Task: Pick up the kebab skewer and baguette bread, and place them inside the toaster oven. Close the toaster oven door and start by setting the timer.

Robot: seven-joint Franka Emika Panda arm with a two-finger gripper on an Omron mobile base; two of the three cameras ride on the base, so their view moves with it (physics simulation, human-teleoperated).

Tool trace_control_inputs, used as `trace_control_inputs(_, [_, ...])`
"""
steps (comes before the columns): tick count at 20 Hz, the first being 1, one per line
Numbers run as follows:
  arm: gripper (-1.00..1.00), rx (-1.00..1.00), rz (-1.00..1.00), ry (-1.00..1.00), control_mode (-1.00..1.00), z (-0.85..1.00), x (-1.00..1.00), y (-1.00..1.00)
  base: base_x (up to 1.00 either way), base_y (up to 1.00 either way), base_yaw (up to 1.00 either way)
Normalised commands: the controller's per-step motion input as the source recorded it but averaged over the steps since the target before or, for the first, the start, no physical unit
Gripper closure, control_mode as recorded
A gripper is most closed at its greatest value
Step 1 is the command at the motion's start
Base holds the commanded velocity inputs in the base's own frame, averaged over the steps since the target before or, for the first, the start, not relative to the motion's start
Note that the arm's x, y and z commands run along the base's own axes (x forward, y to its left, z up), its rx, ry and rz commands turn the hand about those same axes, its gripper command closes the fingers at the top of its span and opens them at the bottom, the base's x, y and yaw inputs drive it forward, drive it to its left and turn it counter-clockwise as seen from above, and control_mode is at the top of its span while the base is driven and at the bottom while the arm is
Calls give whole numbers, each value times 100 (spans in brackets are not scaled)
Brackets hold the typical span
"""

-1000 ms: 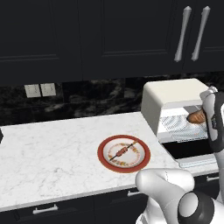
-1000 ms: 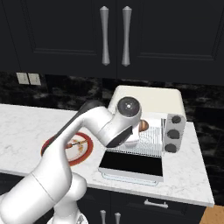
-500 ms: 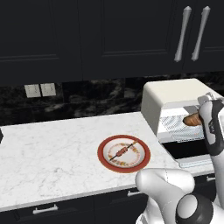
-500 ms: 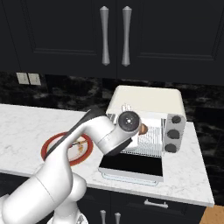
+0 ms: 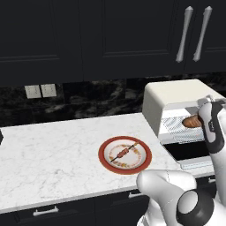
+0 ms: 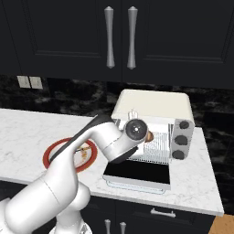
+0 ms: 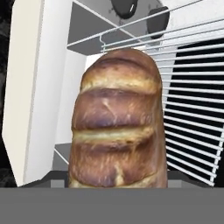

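The golden-brown baguette bread (image 7: 118,122) sits lengthwise between my fingers, and my gripper (image 7: 117,180) is shut on it. The loaf (image 5: 190,122) hangs in the mouth of the cream-white toaster oven (image 5: 176,95), just above the wire rack (image 7: 192,87). In the right base view the bread's tip (image 6: 149,135) shows past my hand. The toaster oven door (image 6: 137,171) lies folded down flat in front. The kebab skewer (image 5: 124,152) rests on a red-rimmed plate (image 5: 106,152) left of the oven.
Dark knobs (image 6: 181,139) run down the oven's right side. Black upper cabinets with silver handles (image 6: 119,36) hang above. The marble counter (image 5: 48,154) stretches left of the plate, with wall sockets (image 5: 42,90) behind it.
My hand has moved only slightly and kept the baguette bread in the oven's opening, level with the rack. The skewer and plate have not moved.
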Motion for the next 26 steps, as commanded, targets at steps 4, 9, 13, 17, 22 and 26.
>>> trace_control_inputs(4, [100,0,0,0,-100,-13,20,0,0,0,0])
trace_control_inputs(9, [100,0,0,0,-100,-22,24,0,0,0,0])
trace_control_inputs(13, [100,0,0,0,-100,-17,33,0,0,0,0])
trace_control_inputs(17, [100,1,0,0,-100,-9,35,0,0,0,0])
trace_control_inputs(22, [100,2,0,0,-100,-5,35,0,0,0,0])
trace_control_inputs(26, [100,1,0,0,-100,-3,31,0,0,0,0])
